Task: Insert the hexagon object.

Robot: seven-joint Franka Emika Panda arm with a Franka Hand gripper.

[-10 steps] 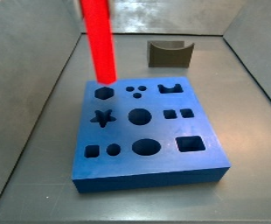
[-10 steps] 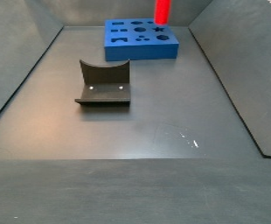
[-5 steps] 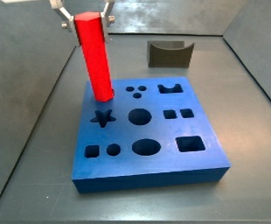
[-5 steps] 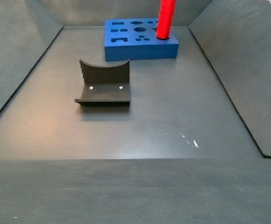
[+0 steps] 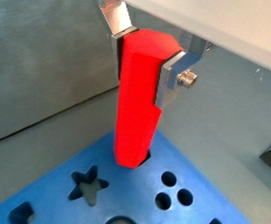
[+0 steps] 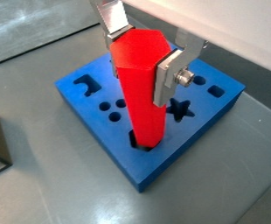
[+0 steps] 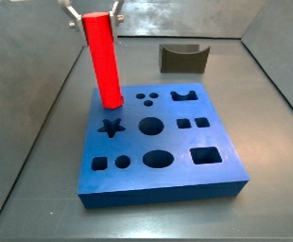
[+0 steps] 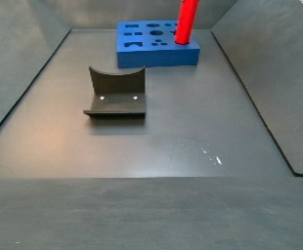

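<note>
The hexagon object (image 7: 104,59), a long bright red faceted rod, stands upright with its lower end on the rim of the hexagonal hole at a far corner of the blue block (image 7: 162,189). It shows the same way in a side view (image 8: 187,21) on the blue block (image 8: 148,57). My gripper (image 7: 94,11) is shut on the rod's top. In both wrist views the silver fingers press the rod's (image 5: 142,96) (image 6: 142,87) opposite sides, with the gripper (image 5: 144,51) (image 6: 142,51) above the block (image 5: 126,188) (image 6: 184,144).
A dark grey notched block (image 7: 182,57) (image 8: 115,93) lies on the grey floor, apart from the blue block. The blue block's top has several other shaped holes, among them a star (image 7: 109,127). Grey walls enclose the floor on all sides.
Over the last second the rod came down from above the block onto the rim of the hexagonal hole. Since half a second ago it has hardly moved.
</note>
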